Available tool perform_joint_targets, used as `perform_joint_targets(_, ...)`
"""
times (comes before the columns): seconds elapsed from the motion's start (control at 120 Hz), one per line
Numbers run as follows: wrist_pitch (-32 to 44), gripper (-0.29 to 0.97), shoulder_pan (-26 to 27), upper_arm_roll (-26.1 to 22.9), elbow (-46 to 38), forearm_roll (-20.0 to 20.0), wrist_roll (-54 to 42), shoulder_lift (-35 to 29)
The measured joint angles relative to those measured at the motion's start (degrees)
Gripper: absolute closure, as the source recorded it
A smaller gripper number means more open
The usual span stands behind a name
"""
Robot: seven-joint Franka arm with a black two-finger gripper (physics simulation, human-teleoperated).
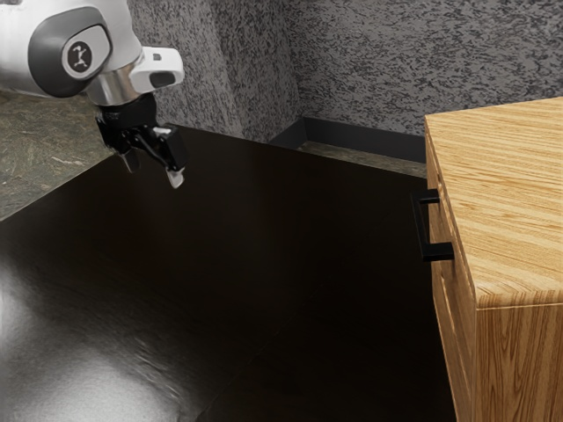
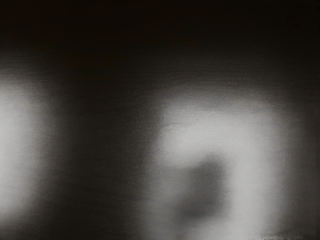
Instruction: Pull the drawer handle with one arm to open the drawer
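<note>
1. At the exterior view's right edge stands a wooden cabinet, set on a dark, glossy bench.
2. The drawer handle is a slim black bar held on two short posts against the upper drawer front. Its long axis lies level, along the drawer front, running from the far end toward the camera. The bar stands off the wood and faces the exterior view's left, out over the open bench.
3. The drawer front looks flush with the cabinet face, so the drawer appears shut.
4. In the exterior view's upper left, the white arm bends down to a black hand. The hand hangs above the bench and tilts down and toward the exterior view's right, toward the cabinet.
5. The hand's two fingers stand apart with nothing between them; one pale fingertip shows clearly.
6. The hand is well apart from the handle, with bare bench between them.
7. The wrist view looks at the dark bench top with blurred pale reflections.
</note>
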State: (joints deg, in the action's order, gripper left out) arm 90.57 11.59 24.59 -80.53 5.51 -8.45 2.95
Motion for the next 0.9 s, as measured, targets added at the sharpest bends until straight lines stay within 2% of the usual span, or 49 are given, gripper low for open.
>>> perform_joint_targets(0.208, -0.18, 0.00, -0.61, 0.40, 2.34, -1.02, -1.19, -0.16)
perform_joint_targets(0.283, -1.47, 0.00, -2.60, -0.25, 11.22, -1.28, -1.51, -0.72)
perform_joint_targets(0.383, -2.65, 0.00, -4.06, -1.24, 14.49, -3.01, -1.95, -1.30)
perform_joint_targets(0.525, -3.59, 0.00, -3.04, -1.53, 14.06, -4.29, -2.48, -0.91)
perform_joint_targets(0.9, -5.42, 0.00, 3.94, -1.36, 9.46, -4.93, -3.25, -1.56)
